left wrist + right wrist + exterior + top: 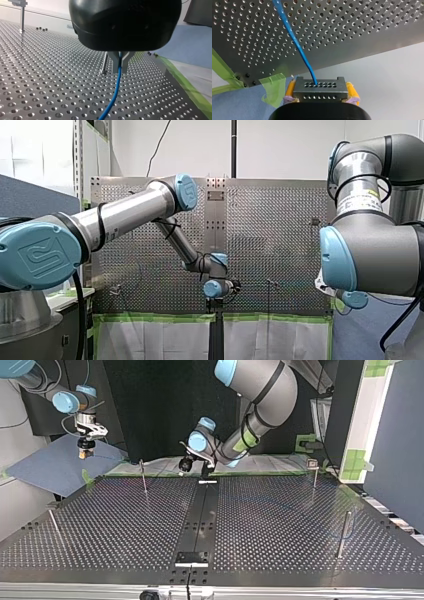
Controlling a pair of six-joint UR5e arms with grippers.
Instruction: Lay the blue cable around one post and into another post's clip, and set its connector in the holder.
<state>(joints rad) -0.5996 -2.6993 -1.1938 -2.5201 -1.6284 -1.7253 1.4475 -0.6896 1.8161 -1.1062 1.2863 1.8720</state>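
Right gripper (321, 89): yellow pads (352, 90) clamped on both sides of the grey connector (320, 93). The connector is held off the corner of the perforated table (352, 37), over the blue mat (242, 107) and beside the green tape (274, 87).

Blue cable (294, 40) leaves the connector's top face and runs out across the table.

Left gripper (120, 60): black body, metal fingers (113, 61) pinched narrow on the cable. The cable comes down from between them onto the table surface.

A thin post (105, 63) stands just beside the fingers; cannot tell whether the cable touches it. A clip-topped post (22, 17) stands well apart, near the table's far edge.

Top view: the two grippers are well apart.
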